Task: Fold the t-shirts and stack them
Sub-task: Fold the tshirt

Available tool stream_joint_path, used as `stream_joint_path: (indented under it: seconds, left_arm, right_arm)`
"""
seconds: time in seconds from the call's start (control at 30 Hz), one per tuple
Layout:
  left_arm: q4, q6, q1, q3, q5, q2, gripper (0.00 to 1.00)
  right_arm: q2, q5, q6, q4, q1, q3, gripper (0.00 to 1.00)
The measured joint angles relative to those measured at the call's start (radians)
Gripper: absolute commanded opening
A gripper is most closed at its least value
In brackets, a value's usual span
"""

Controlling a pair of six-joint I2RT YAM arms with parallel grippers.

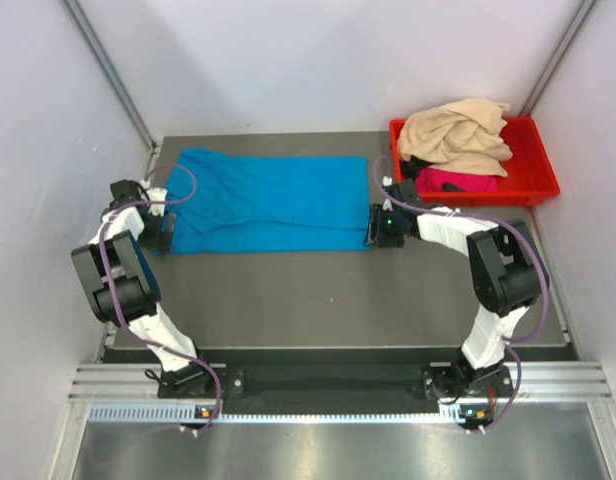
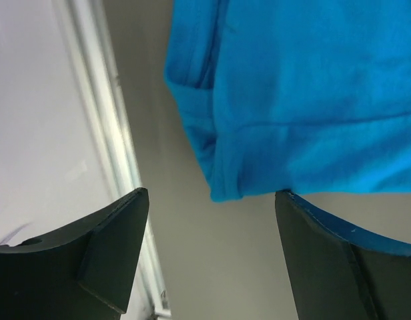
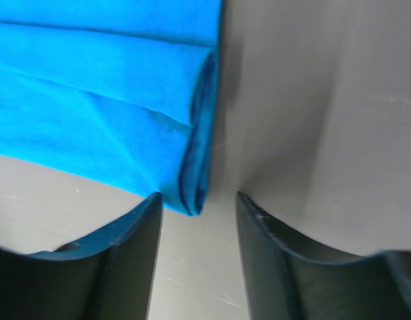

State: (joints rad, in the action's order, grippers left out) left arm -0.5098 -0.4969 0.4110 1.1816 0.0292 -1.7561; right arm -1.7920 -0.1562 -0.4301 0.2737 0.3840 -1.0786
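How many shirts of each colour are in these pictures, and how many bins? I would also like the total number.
Blue shirt: 1
Beige shirt: 1
Pink shirt: 1
Red bin: 1
Total: 4

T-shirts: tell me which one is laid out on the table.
The turquoise-blue t-shirt, spread flat on the table. The beige-tan t-shirt and magenta-pink t-shirt lie crumpled in the red bin instead.
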Motion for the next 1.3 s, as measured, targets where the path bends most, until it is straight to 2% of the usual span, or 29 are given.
stream_joint_path:
  seconds: [0.1, 0.13, 0.17, 0.23, 0.27, 0.33, 0.37, 0.57, 0.7, 0.87, 1.07, 1.13, 1.17, 1.2, 1.27, 1.3]
  left_arm:
    - [0.023, 0.0, 0.005, 0.001, -0.034, -0.042, 0.76]
    - [0.028, 0.0, 0.005, 0.001, -0.047, -0.055, 0.67]
    - [0.032, 0.003, 0.006, 0.001, -0.061, -0.066, 0.61]
    - [0.04, -0.001, 0.006, 0.002, -0.1, -0.072, 0.5]
    - [0.042, -0.002, 0.006, 0.002, -0.121, -0.073, 0.38]
    - [0.042, -0.005, 0.006, -0.002, -0.164, -0.074, 0.18]
    - [0.044, -0.011, 0.006, -0.005, -0.182, -0.074, 0.0]
    - [0.045, -0.053, 0.008, -0.024, -0.219, -0.062, 0.0]
    - [0.008, -0.109, 0.01, -0.109, -0.237, 0.027, 0.0]
    - [-0.152, -0.216, 0.01, -0.198, -0.259, 0.185, 0.0]
    - [-0.282, -0.301, 0.01, -0.299, -0.265, 0.257, 0.02]
    - [-0.325, -0.329, 0.009, -0.329, -0.27, 0.271, 0.18]
    - [-0.342, -0.342, 0.009, -0.335, -0.275, 0.277, 0.47]
    - [-0.362, -0.36, 0.008, -0.339, -0.28, 0.283, 0.57]
    - [-0.387, -0.371, 0.008, -0.34, -0.28, 0.295, 0.66]
    - [-0.391, -0.375, 0.008, -0.339, -0.279, 0.298, 0.66]
  right_arm:
    - [-0.002, -0.026, -0.027, -0.037, 0.0, 0.018, 0.31]
    - [-0.003, -0.035, -0.035, -0.054, 0.0, 0.027, 0.27]
    - [-0.005, -0.043, -0.045, -0.064, 0.0, 0.034, 0.16]
    - [-0.011, -0.068, -0.06, -0.085, 0.0, 0.047, 0.04]
    - [-0.015, -0.081, -0.069, -0.095, 0.0, 0.051, 0.0]
    - [-0.014, -0.088, -0.08, -0.109, -0.001, 0.06, 0.0]
    - [-0.006, -0.084, -0.088, -0.128, -0.001, 0.079, 0.0]
    - [0.079, -0.083, -0.098, -0.164, -0.021, 0.193, 0.0]
    - [0.145, -0.08, -0.098, -0.175, -0.029, 0.269, 0.0]
    - [0.277, -0.043, -0.087, -0.121, -0.063, 0.384, 0.0]
    - [0.402, -0.034, -0.078, -0.084, -0.158, 0.488, 0.0]
    - [0.431, -0.022, -0.07, -0.067, -0.18, 0.503, 0.0]
    - [0.444, -0.016, -0.068, -0.059, -0.187, 0.51, 0.16]
    - [0.459, -0.009, -0.067, -0.047, -0.192, 0.517, 0.29]
    - [0.489, 0.003, -0.057, -0.021, -0.196, 0.52, 0.49]
    - [0.504, 0.012, -0.053, -0.008, -0.196, 0.519, 0.52]
